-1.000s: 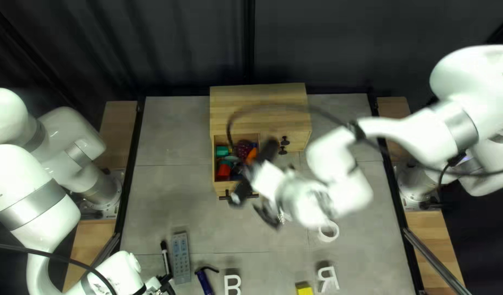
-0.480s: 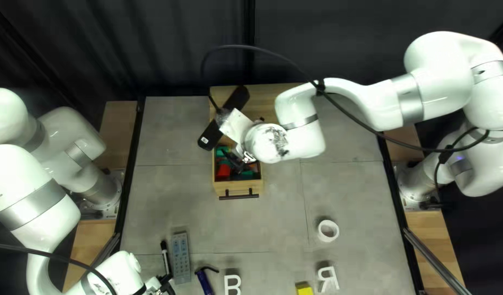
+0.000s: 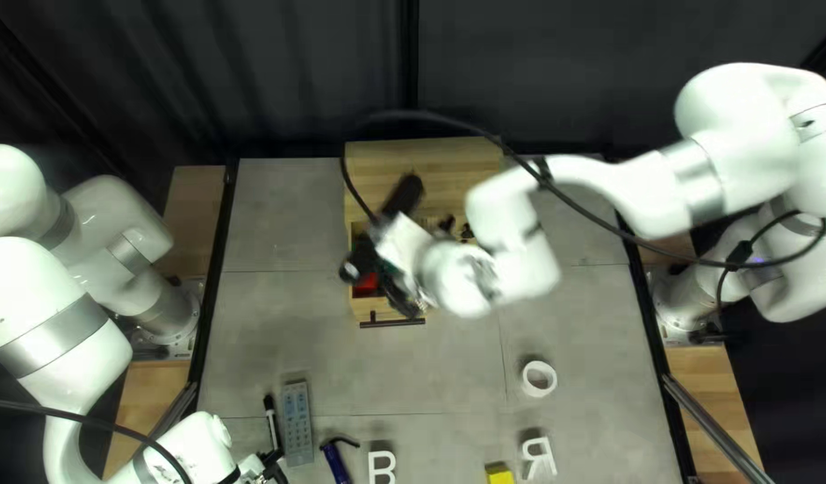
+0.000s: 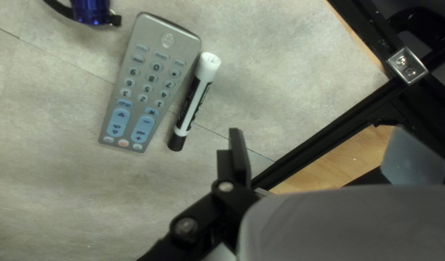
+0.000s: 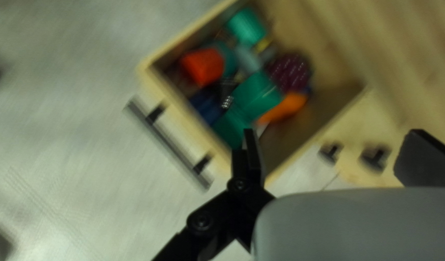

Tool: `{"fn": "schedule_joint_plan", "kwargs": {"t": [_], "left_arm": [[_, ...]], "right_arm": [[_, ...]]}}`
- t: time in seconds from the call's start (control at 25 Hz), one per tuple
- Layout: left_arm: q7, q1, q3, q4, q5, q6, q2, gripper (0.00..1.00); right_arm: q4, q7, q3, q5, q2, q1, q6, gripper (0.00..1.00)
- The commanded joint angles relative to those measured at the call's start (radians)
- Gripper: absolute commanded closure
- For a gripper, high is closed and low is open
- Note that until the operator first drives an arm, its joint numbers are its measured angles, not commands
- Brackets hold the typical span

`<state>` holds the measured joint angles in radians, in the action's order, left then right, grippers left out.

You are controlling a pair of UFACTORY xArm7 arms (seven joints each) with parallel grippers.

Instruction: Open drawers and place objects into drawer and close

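cabinet: wooden cabinet (image 3: pixel 467 154) at table's far side; part of its front carries two small dark knobs (image 5: pixel 331 152), no opening visible there
open drawer: drawer (image 5: pixel 183 123) pulled out, bar handle (image 5: pixel 167 144) toward near edge; opening step done for this one
right gripper: gripper (image 5: pixel 332 135) over the drawer area, fingers spread, nothing grasped; could be fresh off a drop or heading for the handle (can't say which)
left gripper: gripper (image 4: pixel 319 133) low by the near left corner, released, fingers wide, marker and remote ahead of it
drawer contents: red-orange cup (image 5: pixel 203 66), green pieces (image 5: pixel 258 96), dark red bumpy ball (image 5: pixel 291 72), orange piece (image 5: pixel 285 107), more jumbled in (too blurry to count)
remote: remote control (image 4: pixel 150 82) flat on table, outside drawer
flashlight: blue flashlight (image 3: pixel 337 464) with strap, on table
marker: marker (image 4: pixel 192 104) just beside remote, on table
letters: white B (image 3: pixel 374 466) and mirrored R (image 3: pixel 551 457), on table
tape: white tape roll (image 3: pixel 526 381), on table
block: yellow block (image 3: pixel 500 477), on table beside R
progress: partway, I'd judge; loading well along, closing not done
left to do: any loose items meant for storage, then push drawer shut; piled contents might catch
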<state>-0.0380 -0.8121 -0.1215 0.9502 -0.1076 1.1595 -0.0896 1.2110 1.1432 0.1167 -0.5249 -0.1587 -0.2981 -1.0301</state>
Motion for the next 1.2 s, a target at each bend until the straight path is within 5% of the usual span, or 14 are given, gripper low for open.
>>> {"fn": "schedule_joint_plan", "kwargs": {"t": [0.04,0.4,1.2], "left_arm": [[0.000,0.000,0.000,0.000,0.000,0.000,0.000,0.00],[0.000,0.000,0.000,0.000,0.000,0.000,0.000,0.00],[0.000,0.000,0.000,0.000,0.000,0.000,0.000,0.00]], "right_arm": [[-0.086,-0.245,0.102,0.190,0.033,-0.026,0.151,0.00],[-0.095,-0.729,0.191,0.495,-0.012,0.002,0.187,0.00],[0.004,-0.651,0.156,0.349,-0.243,-0.082,0.114,0.00]]}}
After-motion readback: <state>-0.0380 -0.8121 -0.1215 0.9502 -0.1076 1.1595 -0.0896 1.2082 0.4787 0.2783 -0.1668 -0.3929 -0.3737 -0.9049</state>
